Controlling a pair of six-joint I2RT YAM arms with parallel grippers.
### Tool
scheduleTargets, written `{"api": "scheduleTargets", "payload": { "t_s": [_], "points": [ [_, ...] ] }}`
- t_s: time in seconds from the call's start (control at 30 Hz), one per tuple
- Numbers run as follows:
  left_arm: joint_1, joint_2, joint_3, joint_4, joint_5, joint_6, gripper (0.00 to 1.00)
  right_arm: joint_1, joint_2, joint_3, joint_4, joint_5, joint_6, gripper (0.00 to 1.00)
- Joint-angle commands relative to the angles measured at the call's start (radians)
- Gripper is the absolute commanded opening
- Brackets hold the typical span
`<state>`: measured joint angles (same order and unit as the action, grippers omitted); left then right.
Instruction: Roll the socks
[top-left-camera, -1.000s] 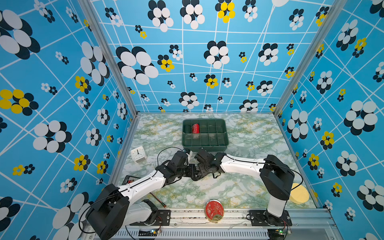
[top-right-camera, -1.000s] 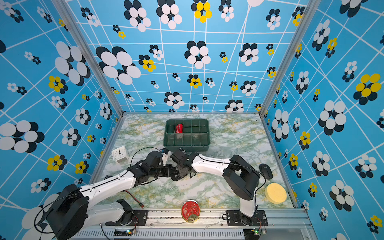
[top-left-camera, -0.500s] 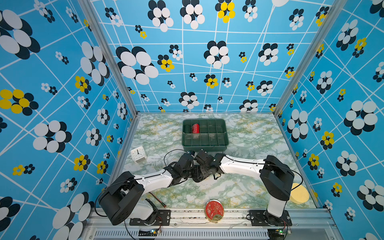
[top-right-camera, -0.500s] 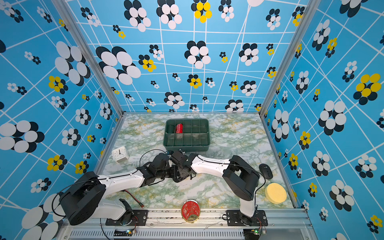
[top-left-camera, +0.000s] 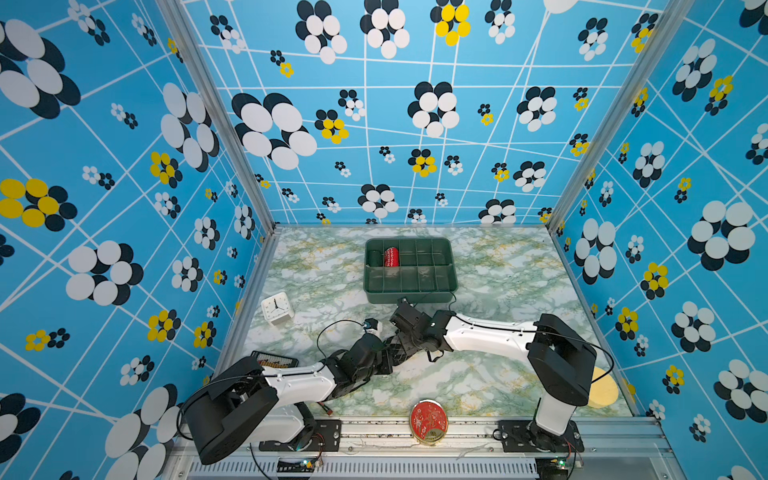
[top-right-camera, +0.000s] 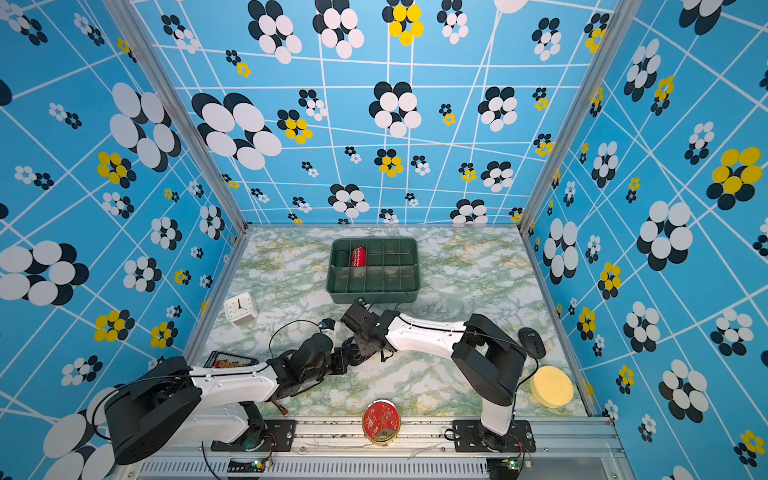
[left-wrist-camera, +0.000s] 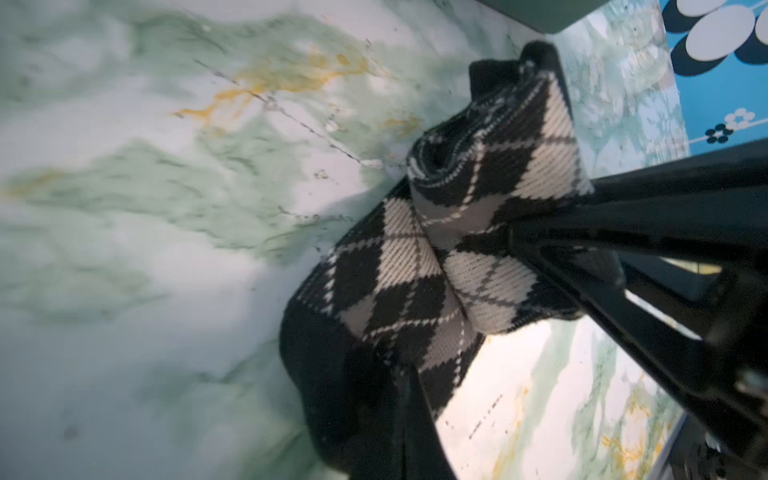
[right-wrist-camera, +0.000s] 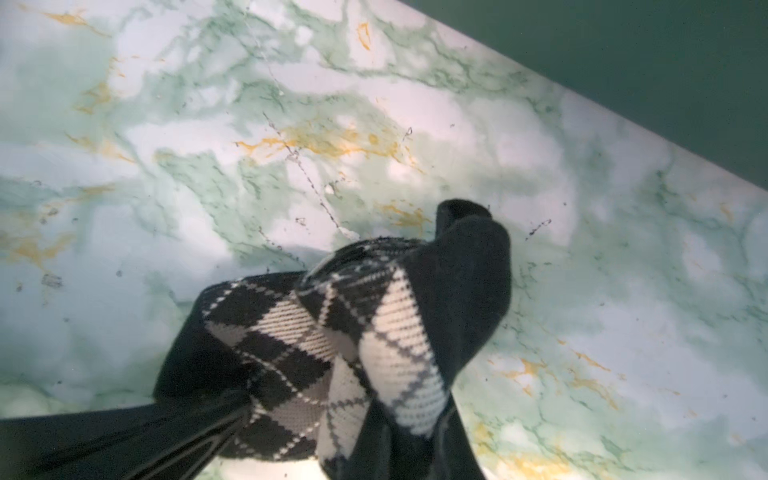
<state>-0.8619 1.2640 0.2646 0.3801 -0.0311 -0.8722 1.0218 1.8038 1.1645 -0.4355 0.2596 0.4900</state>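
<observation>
**Mid-roll, both arms engaged.** You are holding the socks (top-left-camera: 395, 352) low over the table (top-left-camera: 490, 386), near its middle and just on the near side of the green tray (top-left-camera: 415, 294). Whether the fabric is touching the surface cannot be told.

Your left jaws are pinching fully shut on the plain black end (left-wrist-camera: 324, 374), so the loose length is being pulled taut and anchored. Your right jaws are gripping, almost fully closed, the wound argyle bundle (left-wrist-camera: 490, 174), whose coiled end is showing in the left wrist view. This grip is stopping the turns from springing open.

Your left arm (top-left-camera: 299, 380) is reaching in low from the near left, with its forearm almost level and its wrist angling toward the far right. Your right arm (top-left-camera: 486, 338) is stretching in from the right, with its wrist bending down over the bundle. The two sets of jaws are therefore meeting almost tip to tip.

As a judgement, the roll is partly formed and the black tail is waiting to be wound in.
</observation>
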Motion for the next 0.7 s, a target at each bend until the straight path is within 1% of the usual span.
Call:
{"api": "scheduleTargets", "payload": {
  "t_s": [0.0,0.2,0.37,0.5,0.57,0.67],
  "points": [
    [-0.004,-0.066,-0.028,0.042,-0.082,-0.046,0.0,0.007,-0.02,-0.014,0.011,-0.002,0.016,0.1],
    [-0.006,-0.159,-0.038,-0.02,-0.086,-0.047,0.0,0.012,-0.024,-0.02,0.013,0.0,0.006,0.1],
    [-0.028,-0.189,-0.023,-0.062,-0.062,-0.038,0.01,0.011,-0.027,-0.023,0.011,-0.003,0.019,0.09],
    [-0.056,-0.144,0.002,-0.066,-0.065,-0.022,0.01,0.011,-0.028,-0.02,0.021,-0.017,0.025,0.09],
    [-0.058,-0.092,0.007,-0.036,-0.053,-0.025,0.01,0.012,-0.033,-0.023,0.029,-0.025,0.029,0.09],
    [-0.068,-0.008,0.036,-0.036,-0.05,-0.01,0.0,0.012,-0.042,-0.031,0.041,-0.035,0.035,0.09]
  ]
}}
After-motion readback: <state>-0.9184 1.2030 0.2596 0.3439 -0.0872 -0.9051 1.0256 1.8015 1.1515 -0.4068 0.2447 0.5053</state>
